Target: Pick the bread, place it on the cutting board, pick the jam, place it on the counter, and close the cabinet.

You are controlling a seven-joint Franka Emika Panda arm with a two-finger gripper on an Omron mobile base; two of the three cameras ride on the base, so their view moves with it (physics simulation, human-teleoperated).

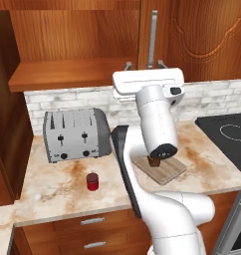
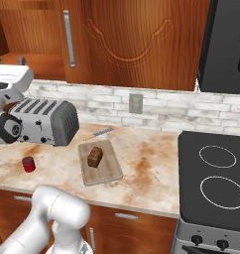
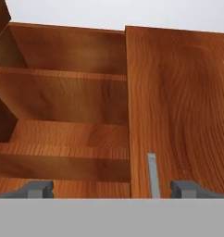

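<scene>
Hidden and cut-off parts around the cutting board

In the left base view the arm's white forearm covers the back of the cutting board point(image 1: 167, 170) and most of the bread point(image 1: 153, 161) on it, leaving only a dark sliver. Right of the board, the stove point(image 1: 232, 137) is cut by the picture's edge. Above the board, the cabinet point(image 1: 202, 35) runs past the top edge. Behind the board in the right base view, a thin blue-handled utensil point(image 2: 98, 133) is too small to identify.

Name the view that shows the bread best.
The right base view: the bread lies unobstructed on the cutting board, seen whole. In the left base view the arm covers most of the loaf. The hand view faces the cabinet instead.
</scene>
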